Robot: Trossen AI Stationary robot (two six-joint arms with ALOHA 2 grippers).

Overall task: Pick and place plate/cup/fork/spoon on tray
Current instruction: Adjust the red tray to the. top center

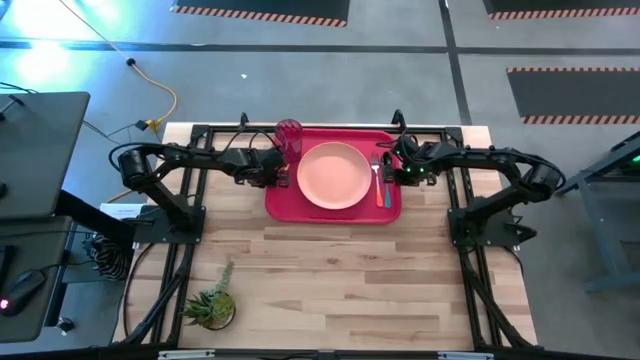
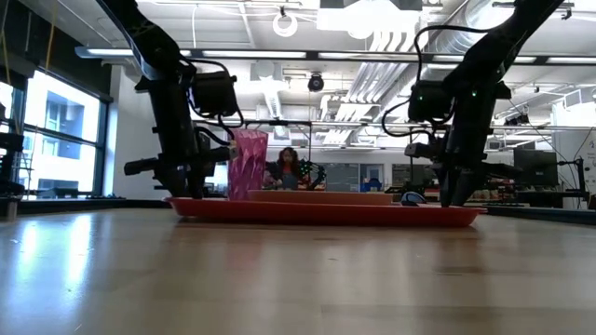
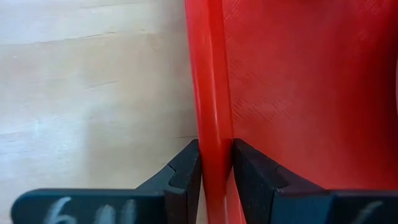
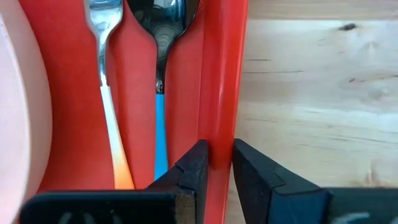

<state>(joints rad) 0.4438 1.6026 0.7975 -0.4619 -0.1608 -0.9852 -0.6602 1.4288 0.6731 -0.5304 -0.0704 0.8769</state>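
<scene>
Tray [image 1: 333,207] lying flat at the far middle of the wooden table [image 1: 330,280], loaded with all four pieces and pinched at both short ends.

Sitting nearest on the table, well apart from everything else: small potted plant [image 1: 211,303] at the near left corner.

Gripping the tray's left rim [image 3: 211,93]: left gripper [image 3: 216,168], jaws narrowed to a slim gap, one finger on the table side of the raised edge and one inside, both pressing against it.

Clamping the tray's right rim [image 4: 221,87] the same way: right gripper [image 4: 220,165], jaws drawn nearly together with only the red edge between them.

Resting in the tray's middle: plate [image 1: 333,175], round and peach-pink.

Lying side by side just right of the plate, between it and the right rim: fork [image 4: 107,93] closer to the plate, spoon [image 4: 160,68] closer to the rim, handles pointing toward the near edge.

Standing upright at the tray's far left corner, beside the left gripper: cup [image 2: 248,165].

Showing far behind in the room: seated person [image 2: 289,169].
</scene>
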